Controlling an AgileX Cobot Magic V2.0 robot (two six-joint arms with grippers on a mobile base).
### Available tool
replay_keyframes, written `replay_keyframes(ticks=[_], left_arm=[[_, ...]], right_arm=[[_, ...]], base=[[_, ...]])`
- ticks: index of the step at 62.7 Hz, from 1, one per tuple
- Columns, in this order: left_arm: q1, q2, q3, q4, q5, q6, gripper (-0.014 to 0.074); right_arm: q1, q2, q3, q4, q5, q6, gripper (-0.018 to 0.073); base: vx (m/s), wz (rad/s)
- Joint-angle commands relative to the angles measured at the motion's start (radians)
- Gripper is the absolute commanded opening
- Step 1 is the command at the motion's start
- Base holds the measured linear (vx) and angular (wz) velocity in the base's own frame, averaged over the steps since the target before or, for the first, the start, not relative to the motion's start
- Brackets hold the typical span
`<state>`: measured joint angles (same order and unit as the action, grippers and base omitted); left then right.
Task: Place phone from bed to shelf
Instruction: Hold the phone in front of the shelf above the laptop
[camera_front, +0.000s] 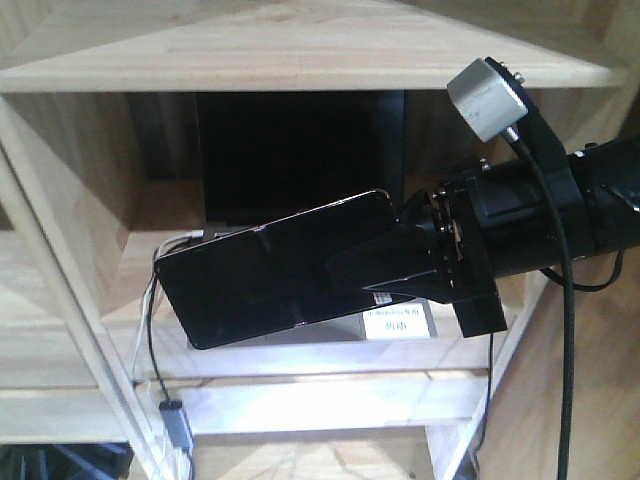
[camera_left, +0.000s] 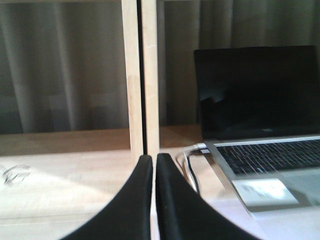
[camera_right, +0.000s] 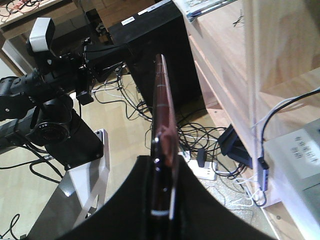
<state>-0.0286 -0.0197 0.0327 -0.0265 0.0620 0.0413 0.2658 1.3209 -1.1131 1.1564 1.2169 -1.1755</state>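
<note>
The phone (camera_front: 265, 275), a glossy black slab with a pinkish rim, hangs tilted in the air in front of a cubby of the pale wood shelf (camera_front: 330, 390). My right gripper (camera_front: 350, 272) is shut on its right end, coming in from the right. In the right wrist view the phone (camera_right: 162, 100) shows edge-on between the black fingers of that gripper (camera_right: 162, 167). My left gripper (camera_left: 154, 160) is shut with nothing in it and hovers in front of the shelf. The bed is out of view.
A grey laptop (camera_front: 300, 150) with a black screen stands open inside the cubby, also seen as the laptop (camera_left: 260, 100) to my left gripper's right. Cables (camera_front: 155, 300) hang at its left side. A wooden upright (camera_left: 140, 75) stands straight ahead. A power strip (camera_right: 202, 170) and wires lie on the floor.
</note>
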Motion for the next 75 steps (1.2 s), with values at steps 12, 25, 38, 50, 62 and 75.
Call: replay_keyframes(ticks=[12, 25, 38, 50, 62, 75], left_arm=[[-0.004, -0.007, -0.024, -0.011, -0.069, -0.009, 0.0001], [-0.004, -0.007, -0.024, -0.011, -0.069, -0.009, 0.0001], [-0.004, -0.007, -0.024, -0.011, -0.069, -0.009, 0.0001], [-0.004, -0.007, -0.024, -0.011, -0.069, -0.009, 0.0001], [-0.004, -0.007, -0.024, -0.011, -0.069, -0.009, 0.0001], [-0.004, -0.007, -0.024, -0.011, -0.069, -0.009, 0.0001]], right_arm=[[0.0, -0.027, -0.025, 0.09, 0.06, -0.01, -0.0002], [0.0, -0.027, -0.025, 0.09, 0.06, -0.01, -0.0002], [0.0, -0.027, -0.025, 0.09, 0.06, -0.01, -0.0002], [0.0, -0.027, -0.025, 0.09, 0.06, -0.01, -0.0002], [0.0, -0.027, -0.025, 0.09, 0.06, -0.01, -0.0002], [0.0, -0.027, -0.025, 0.09, 0.06, -0.01, -0.0002]], base=[[0.17, -0.01], [0.15, 0.0], [0.09, 0.03], [0.03, 0.04], [0.0, 0.0], [0.0, 0.0]])
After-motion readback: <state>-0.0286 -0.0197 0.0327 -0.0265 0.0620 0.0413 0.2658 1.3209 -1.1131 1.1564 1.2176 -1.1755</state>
